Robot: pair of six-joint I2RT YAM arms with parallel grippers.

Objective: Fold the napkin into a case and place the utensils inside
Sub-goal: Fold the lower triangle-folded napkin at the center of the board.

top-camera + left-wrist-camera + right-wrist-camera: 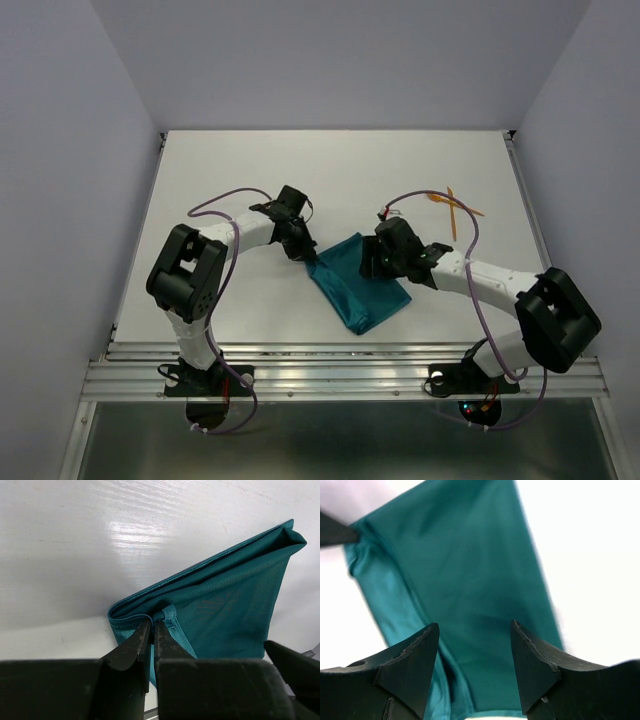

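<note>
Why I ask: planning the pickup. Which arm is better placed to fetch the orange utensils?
Probably the right arm. Its jaws stand open and empty above the napkin, and the utensils lie on its side of the table. The left jaws are pinched on the napkin's folded corner.

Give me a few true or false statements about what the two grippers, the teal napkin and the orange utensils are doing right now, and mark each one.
1. The left gripper is pinching an edge of the napkin. True.
2. The right gripper is clamped shut on the napkin. False: its jaws stand open over the cloth, gripping nothing.
3. The utensils lie on top of the napkin. False: they lie on the bare table, at its far right, apart from the napkin.
4. The napkin is folded over on itself rather than spread out as a single layer. True.
</note>
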